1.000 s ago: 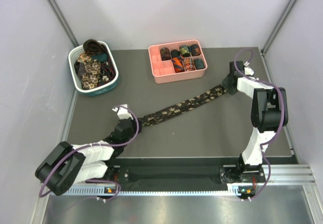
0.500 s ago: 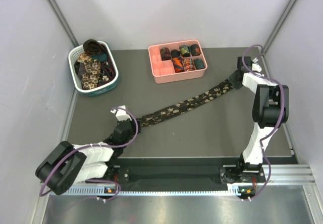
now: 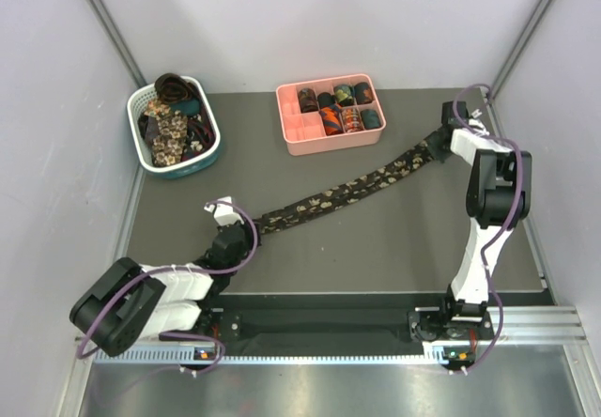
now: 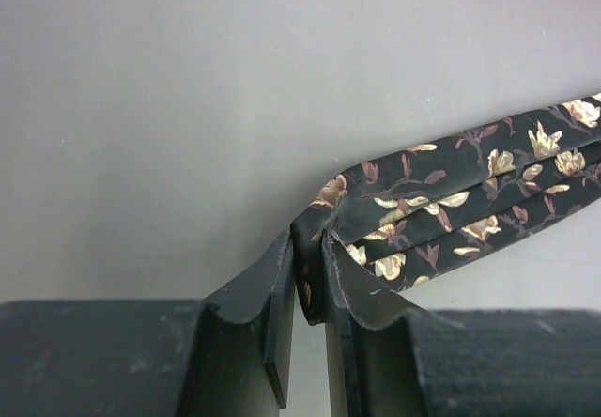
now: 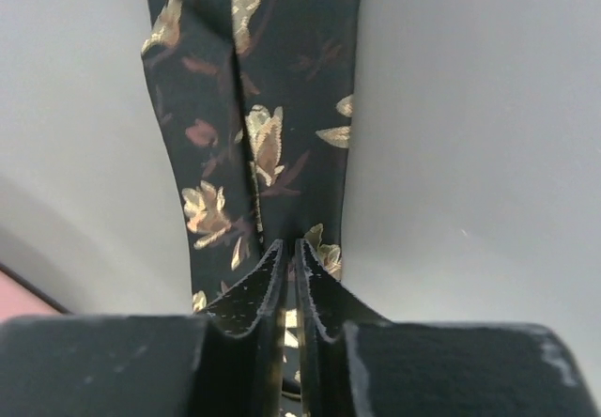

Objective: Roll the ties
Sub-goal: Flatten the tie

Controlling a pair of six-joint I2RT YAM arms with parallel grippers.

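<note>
The right hand (image 3: pixel 439 145) has slid out toward the far right corner of the counter (image 3: pixel 376 248) since a second ago, and it is carrying the far end of the tie (image 3: pixel 347 190) along with it. The left hand (image 3: pixel 246 232) is staying almost where it was, at the near left.

So now we are watching the dark floral tie lying stretched in one long diagonal. Its long axis is running from near left to far right across the counter, one end in each hand. We cannot tell which end is the pointed one.

From the right wrist, we are seeing the right hand (image 5: pixel 289 248) with its fingers pressed nearly together, pinching the tie (image 5: pixel 254 135), which is running straight away from the hand. From the left wrist, the left hand (image 4: pixel 305 248) is clamping a folded end of the tie (image 4: pixel 451 210), and the fabric is leading off up and to the right.

Behind the strip, the pink tray (image 3: pixel 331 143) is holding rolled ties (image 3: pixel 343 107) in its compartments, well apart from both hands. At the far left, the basket (image 3: pixel 211 154) is holding loose ties (image 3: pixel 169 126).
</note>
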